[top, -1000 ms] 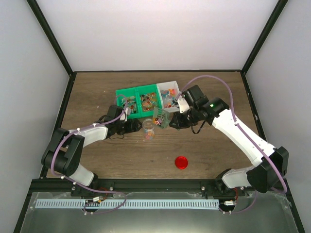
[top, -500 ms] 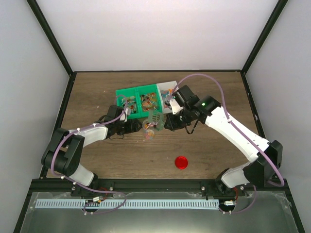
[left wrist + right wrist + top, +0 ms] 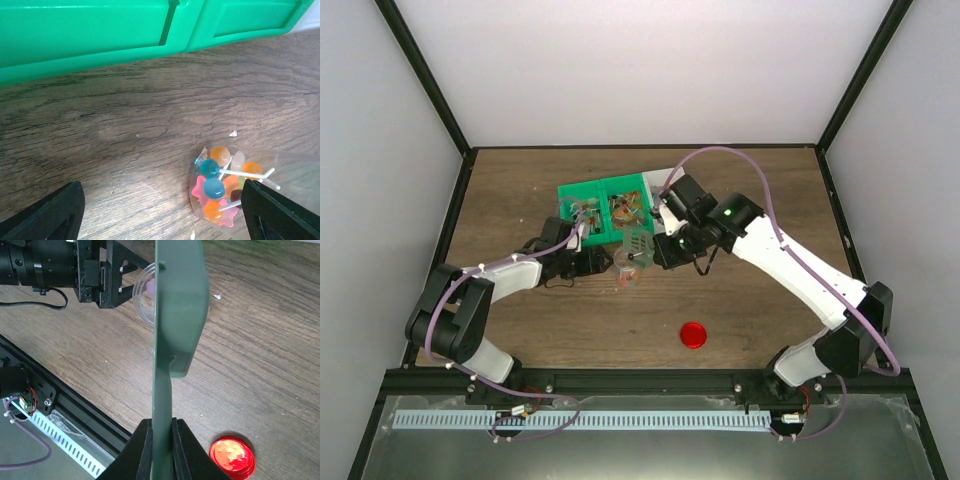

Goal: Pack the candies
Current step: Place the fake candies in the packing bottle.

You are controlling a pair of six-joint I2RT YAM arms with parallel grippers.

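My right gripper point(image 3: 660, 250) point(image 3: 162, 429) is shut on the handle of a flat grey-green scoop point(image 3: 637, 242) point(image 3: 180, 300), which shows edge-on in the right wrist view. The scoop's blade hangs over a small clear jar point(image 3: 626, 274) point(image 3: 144, 294) point(image 3: 225, 187) standing on the wood. Blue, orange and pink candies point(image 3: 215, 186) lie in the jar. More candies point(image 3: 621, 208) fill the green bin point(image 3: 582, 192). My left gripper point(image 3: 604, 262) point(image 3: 162, 202) stands open at table height, and the jar sits against its right finger point(image 3: 280, 215).
A round red lid point(image 3: 693, 334) point(image 3: 232, 458) lies on the table nearer the front. A white bin point(image 3: 658, 178) to the right of the green one is mostly hidden by my right arm. The table's black front rail point(image 3: 75, 405) runs close by.
My right arm has moved a little left with the scoop, further over the jar. The left arm and the jar have stayed put.
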